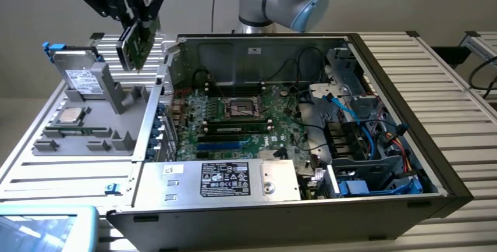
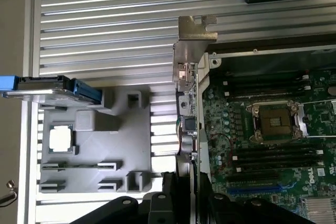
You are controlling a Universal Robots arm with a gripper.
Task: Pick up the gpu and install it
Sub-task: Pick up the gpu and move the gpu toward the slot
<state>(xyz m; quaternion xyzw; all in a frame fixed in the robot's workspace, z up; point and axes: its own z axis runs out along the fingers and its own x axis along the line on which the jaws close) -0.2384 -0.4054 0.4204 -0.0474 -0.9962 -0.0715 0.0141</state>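
- The gpu (image 1: 135, 47) is a flat green circuit card with a silver bracket (image 2: 192, 51) at one end.
- It hangs in the air, clamped in the pincer (image 1: 139, 20), steeply tilted, above the side wall of the open computer case (image 1: 272, 220).

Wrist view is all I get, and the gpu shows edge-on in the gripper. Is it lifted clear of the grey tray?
Observer: Yes. The gpu, held by the gripper, hangs in the air, apart from the grey tray.
Operator: Is it hanging straight?
Observer: No, it is tilted, with its lower end leaning toward the exterior view's right.
Operator: And that blue-edged thing on the tray?
Observer: A hard drive, standing upright in the tray with its labelled face showing.
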